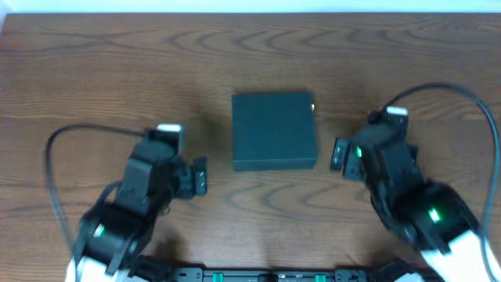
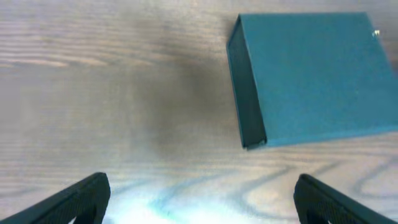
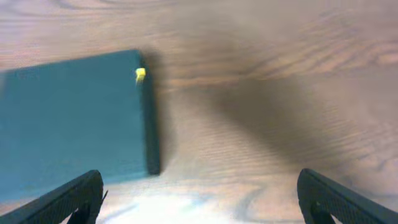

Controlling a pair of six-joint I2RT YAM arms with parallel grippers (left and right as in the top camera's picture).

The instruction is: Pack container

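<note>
1. Nearest the left wrist camera are the two dark fingers [image 2: 81, 199] of the left gripper [image 2: 199, 202]. They stand far apart at the bottom corners of that view, with only bare wood between them, so this claw is open and empty.
2. The right gripper [image 3: 199, 199] looks the same in its own wrist view. Its dark fingers [image 3: 329, 199] are spread wide and nothing is clamped between them.
3. The container [image 1: 274, 129], a dark green matte box, sits flat near the middle of the table [image 1: 117, 63], between the two arms. Its top face lies level and looks shut.
4. From the left wrist, the container fills the upper right of the view, ahead of the fingers and off to one side, well clear of them.
5. From the right wrist, the container fills the left of the view. Its near corner lies just beside one fingertip, and the overhead view shows a strip of wood between claw and box.
6. A small yellow tab [image 3: 140, 74] shows at the container's far corner on the right arm's side. What it is cannot be told.
7. A dark cable [image 1: 55, 157] loops out beside the left arm, and another cable [image 1: 454, 90] arcs over the right arm.
</note>
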